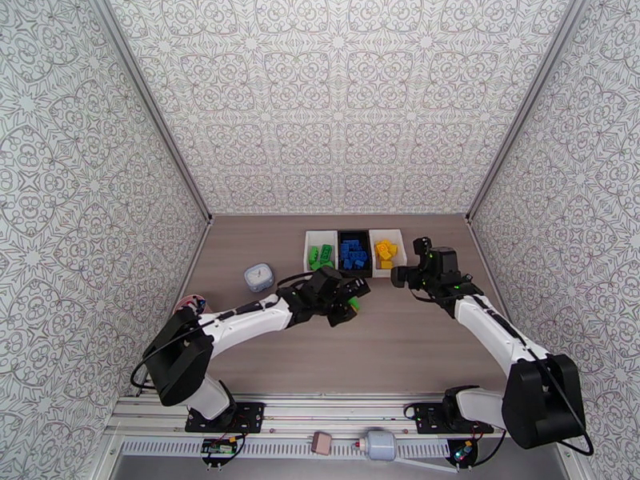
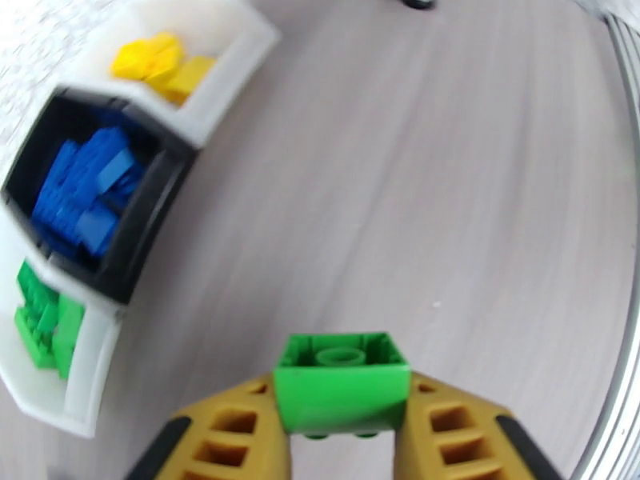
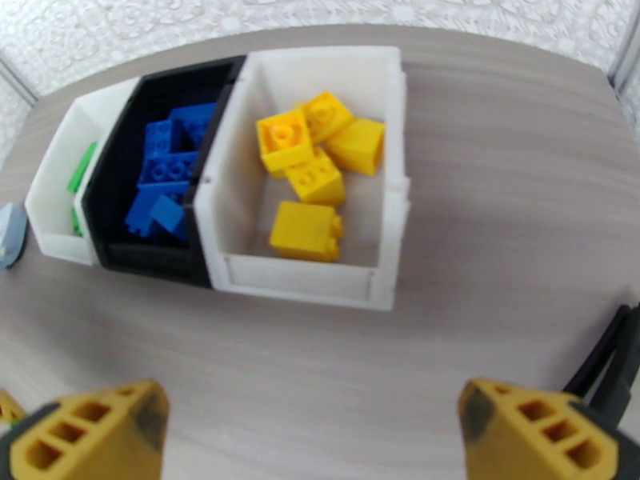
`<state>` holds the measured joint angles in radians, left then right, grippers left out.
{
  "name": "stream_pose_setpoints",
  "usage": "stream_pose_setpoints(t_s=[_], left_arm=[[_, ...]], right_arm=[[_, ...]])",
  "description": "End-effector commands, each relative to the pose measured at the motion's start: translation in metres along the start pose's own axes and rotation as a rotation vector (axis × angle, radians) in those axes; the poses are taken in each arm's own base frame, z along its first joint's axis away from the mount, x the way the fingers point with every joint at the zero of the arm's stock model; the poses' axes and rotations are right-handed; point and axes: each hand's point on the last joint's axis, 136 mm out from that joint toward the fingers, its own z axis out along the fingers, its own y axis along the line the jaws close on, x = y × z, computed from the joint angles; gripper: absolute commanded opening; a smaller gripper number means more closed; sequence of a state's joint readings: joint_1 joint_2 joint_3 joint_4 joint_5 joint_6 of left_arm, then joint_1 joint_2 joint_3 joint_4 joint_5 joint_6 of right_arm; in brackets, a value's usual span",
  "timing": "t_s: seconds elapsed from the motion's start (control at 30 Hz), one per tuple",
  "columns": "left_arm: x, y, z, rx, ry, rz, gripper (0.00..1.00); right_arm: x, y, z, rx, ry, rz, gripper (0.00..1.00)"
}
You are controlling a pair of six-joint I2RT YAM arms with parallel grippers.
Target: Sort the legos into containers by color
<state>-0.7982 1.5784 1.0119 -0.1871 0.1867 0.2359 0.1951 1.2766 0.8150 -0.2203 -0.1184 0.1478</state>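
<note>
Green brick (image 2: 342, 383), clamped in the left gripper (image 2: 344, 434) just short of the bins. We see greens in the near white bin (image 2: 80, 378), blues in the black bin (image 2: 152, 226) and yellows in the far white bin (image 3: 384, 266). The right gripper (image 3: 312, 426) is spread wide and empty. We judge the sorting nearly complete.

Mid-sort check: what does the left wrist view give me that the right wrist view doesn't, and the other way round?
Left wrist view: a green lego clamped in the left gripper, hollow underside visible, short of the bins.
Right wrist view: the right gripper wide open with nothing between its fingers, and five yellow legos clearly countable in the white bin nearest it.
Both: the row of three bins, with blue legos in the black bin in the middle and green legos in the other white bin.
</note>
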Motion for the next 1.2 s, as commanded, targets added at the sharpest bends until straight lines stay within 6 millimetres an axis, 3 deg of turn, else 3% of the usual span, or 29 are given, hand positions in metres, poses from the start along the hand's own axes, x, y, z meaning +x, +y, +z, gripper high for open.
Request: stream_pose_setpoints(t_s=[0.0,0.13,0.3,0.5,0.67,0.93,1.03,1.17], left_arm=[[-0.018,0.024,-0.013,-0.058,-0.102,-0.094,0.28],[-0.02,0.062,-0.017,-0.171,-0.124,-0.192,0.26],[-0.015,0.127,-0.019,-0.383,-0.121,-0.397,0.25],[-0.01,0.174,0.0,-0.472,-0.066,-0.51,0.26],[-0.01,0.204,0.014,-0.543,-0.013,-0.54,0.26],[-0.001,0.242,0.03,-0.607,0.054,-0.594,0.29],[-0.003,0.25,0.032,-0.609,0.06,-0.609,0.38],[-0.016,0.253,0.025,-0.617,0.027,-0.599,0.64]], right_arm=[[-0.007,0.023,-0.003,-0.064,-0.052,-0.061,1.0],[-0.011,0.052,-0.005,-0.13,-0.088,-0.135,1.0],[-0.017,0.096,-0.007,-0.24,-0.146,-0.239,1.0],[-0.022,0.129,-0.005,-0.332,-0.169,-0.286,1.0],[-0.019,0.139,-0.007,-0.363,-0.167,-0.319,1.0],[-0.013,0.132,-0.012,-0.337,-0.16,-0.319,1.0],[-0.012,0.131,-0.014,-0.333,-0.163,-0.321,1.0],[-0.012,0.129,-0.019,-0.327,-0.17,-0.33,1.0]])
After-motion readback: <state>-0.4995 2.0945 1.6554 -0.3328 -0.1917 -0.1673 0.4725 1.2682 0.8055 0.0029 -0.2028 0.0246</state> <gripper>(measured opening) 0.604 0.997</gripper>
